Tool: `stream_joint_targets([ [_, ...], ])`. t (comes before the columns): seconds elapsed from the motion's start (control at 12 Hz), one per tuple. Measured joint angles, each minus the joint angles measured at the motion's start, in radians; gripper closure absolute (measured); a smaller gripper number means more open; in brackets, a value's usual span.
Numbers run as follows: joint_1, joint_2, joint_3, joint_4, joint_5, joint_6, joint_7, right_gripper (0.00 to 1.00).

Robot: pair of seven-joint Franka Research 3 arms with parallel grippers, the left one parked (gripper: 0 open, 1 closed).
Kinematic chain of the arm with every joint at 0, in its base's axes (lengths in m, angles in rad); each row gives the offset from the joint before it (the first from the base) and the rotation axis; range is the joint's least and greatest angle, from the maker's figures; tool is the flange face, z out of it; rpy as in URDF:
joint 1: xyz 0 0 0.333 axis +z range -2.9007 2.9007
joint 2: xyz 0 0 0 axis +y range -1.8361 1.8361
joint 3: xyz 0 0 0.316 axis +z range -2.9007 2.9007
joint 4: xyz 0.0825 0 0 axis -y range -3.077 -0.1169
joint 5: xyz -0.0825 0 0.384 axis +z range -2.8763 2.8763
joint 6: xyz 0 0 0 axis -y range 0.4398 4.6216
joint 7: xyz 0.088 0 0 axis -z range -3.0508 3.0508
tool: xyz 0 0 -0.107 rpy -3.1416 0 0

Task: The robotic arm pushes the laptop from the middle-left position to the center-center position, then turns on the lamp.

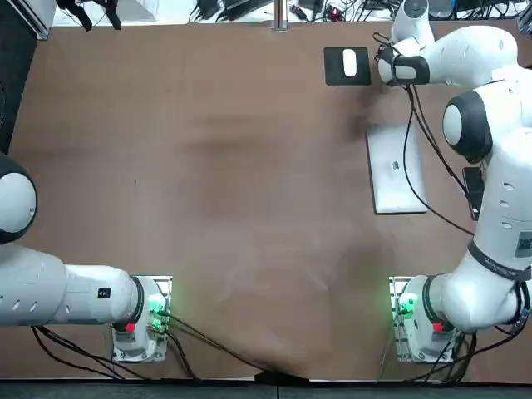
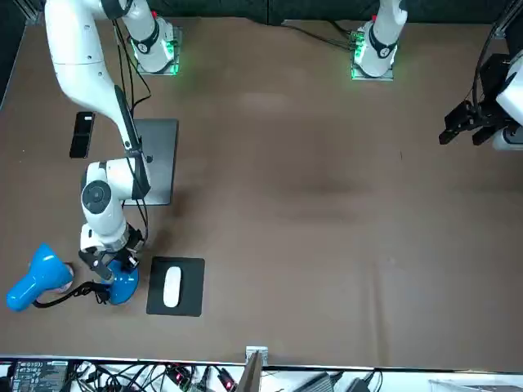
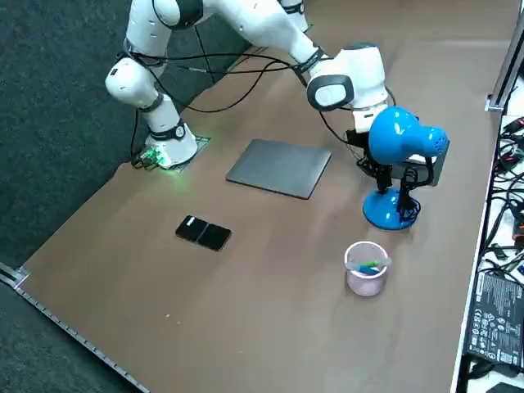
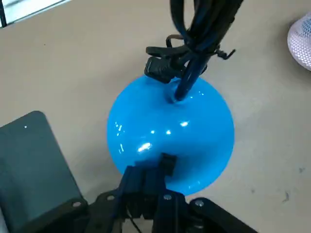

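The closed grey laptop (image 1: 397,170) (image 2: 155,159) (image 3: 279,167) lies flat on the brown table, right of the middle in the top view. The blue lamp stands near the far right corner on its round base (image 4: 170,131) (image 2: 122,286) (image 3: 391,211), with its head (image 3: 401,139) (image 2: 37,278) tilted off to one side. My right gripper (image 4: 163,162) (image 2: 110,261) (image 1: 384,62) is low over the lamp base. Its fingers are shut together and their tips rest on the base's near edge. In the right side view the lamp head hides most of the gripper.
A black mouse pad (image 1: 337,75) (image 2: 192,298) (image 4: 34,165) with a white mouse (image 1: 349,62) (image 2: 172,286) lies beside the lamp base. Beside the lamp stands a pink cup (image 3: 366,268) (image 4: 301,34). A black phone (image 3: 204,232) (image 2: 82,135) lies by the table's right edge.
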Motion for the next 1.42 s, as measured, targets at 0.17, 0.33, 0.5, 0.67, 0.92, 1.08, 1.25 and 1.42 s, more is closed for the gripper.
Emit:
stream_joint_targets([
  [0.17, 0.003, 0.0, -0.004, 0.0, -0.001, 0.0, -0.001, 0.98],
  [0.33, 0.01, 0.0, -0.014, 0.0, -0.002, 0.0, -0.002, 0.98],
  [0.5, 0.023, 0.0, -0.031, 0.0, -0.004, 0.0, -0.003, 0.98],
  [0.67, 0.036, 0.0, -0.049, 0.0, -0.005, 0.0, -0.004, 0.98],
  [0.92, 0.039, 0.0, -0.059, 0.0, -0.006, 0.001, -0.004, 0.98],
  [1.08, 0.039, 0.001, -0.06, 0.0, -0.006, 0.001, -0.004, 0.98],
  [1.25, 0.039, 0.005, -0.062, 0.0, -0.006, 0.002, -0.004, 0.98],
  [1.42, 0.039, 0.006, -0.062, 0.0, -0.006, 0.002, -0.004, 0.98],
])
